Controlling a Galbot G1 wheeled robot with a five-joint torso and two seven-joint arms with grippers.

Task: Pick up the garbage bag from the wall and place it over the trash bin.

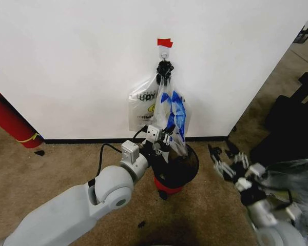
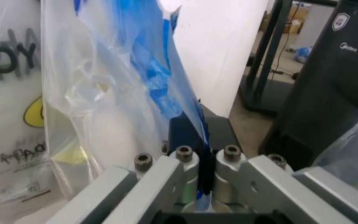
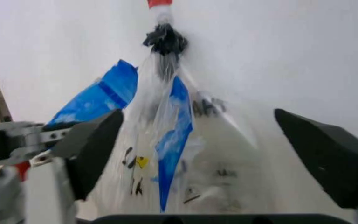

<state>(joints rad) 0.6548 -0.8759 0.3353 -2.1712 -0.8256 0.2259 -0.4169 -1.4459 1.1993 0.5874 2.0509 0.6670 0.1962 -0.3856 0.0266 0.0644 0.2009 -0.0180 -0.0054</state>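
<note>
1. The trash bin (image 1: pixel 180 165), black mesh on a red base, is sitting on the carpet against the wall (image 1: pixel 66 61); its inside is looking dark.
2. The garbage bag (image 1: pixel 173 114), see-through with blue patches, is hanging from the hook (image 1: pixel 164 53) under red tape (image 1: pixel 165 42), at 12 o'clock above the bin.
3. The left tool (image 1: pixel 163 142) is clamping its lower edge, fingers closed.
4. The right tool (image 1: pixel 230 163) is moving at 3 o'clock, fingers spread wide.
5. A whitish smiley bag (image 1: pixel 142 108) is hanging behind.
</note>
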